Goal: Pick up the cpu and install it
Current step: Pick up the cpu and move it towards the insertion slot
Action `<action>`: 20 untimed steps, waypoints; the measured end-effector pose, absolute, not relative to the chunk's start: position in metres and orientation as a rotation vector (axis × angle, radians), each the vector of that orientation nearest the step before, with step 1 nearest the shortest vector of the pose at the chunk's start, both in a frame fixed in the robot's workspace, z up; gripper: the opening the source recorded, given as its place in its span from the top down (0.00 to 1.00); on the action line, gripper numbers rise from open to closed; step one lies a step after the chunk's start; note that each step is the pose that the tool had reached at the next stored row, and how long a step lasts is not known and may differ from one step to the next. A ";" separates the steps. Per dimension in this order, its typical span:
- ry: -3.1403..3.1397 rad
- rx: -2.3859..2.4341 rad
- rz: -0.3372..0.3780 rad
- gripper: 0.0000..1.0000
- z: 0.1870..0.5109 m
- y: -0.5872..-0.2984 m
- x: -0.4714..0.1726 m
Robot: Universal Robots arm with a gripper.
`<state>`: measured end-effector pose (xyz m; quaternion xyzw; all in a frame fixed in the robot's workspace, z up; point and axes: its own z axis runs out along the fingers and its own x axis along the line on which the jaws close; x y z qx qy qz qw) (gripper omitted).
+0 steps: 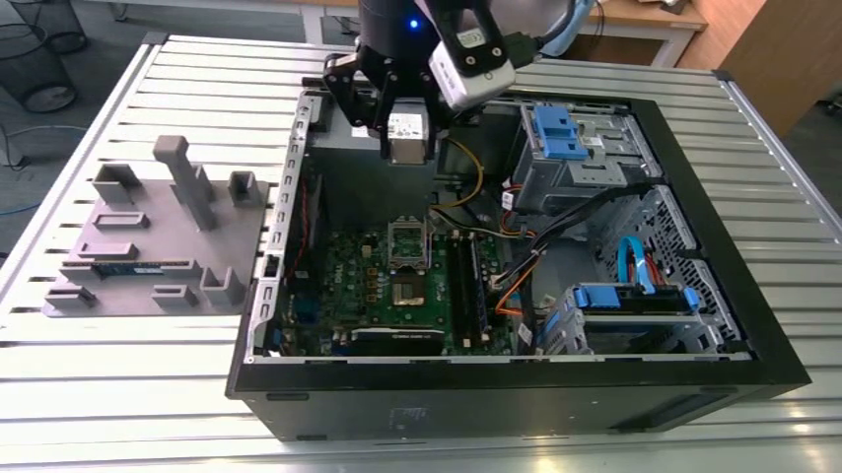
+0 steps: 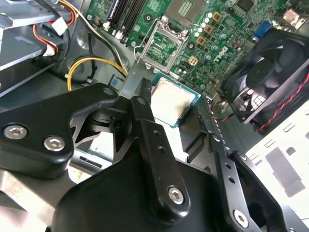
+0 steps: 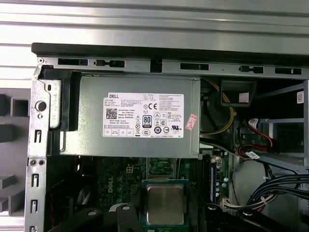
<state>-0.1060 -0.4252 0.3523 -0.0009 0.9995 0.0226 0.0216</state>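
The jaws were clenched on the edges of the cpu [image 2: 170, 102], holding it level, silver top upward, above the open computer case [image 1: 526, 399], likely so it could meet the empty socket [image 2: 164, 46] squarely. Nearby, the power supply [image 3: 91, 116] carried a white printed label [image 3: 143, 115]. The case stood on the slatted bench [image 1: 118, 394].

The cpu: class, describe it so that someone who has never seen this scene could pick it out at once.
Find the open black computer case on the slatted metal table; the gripper hangs over it. Clamped in it is the cpu, a small flat square with a silver top and green edge, unlike the taller socket frame fixed to the motherboard below.
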 end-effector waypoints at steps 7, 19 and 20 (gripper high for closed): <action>3.098 -0.003 0.070 0.53 0.343 -0.431 -0.106; 3.098 -0.003 0.070 0.53 0.321 -0.448 -0.106; 3.098 -0.003 0.070 0.53 0.319 -0.450 -0.106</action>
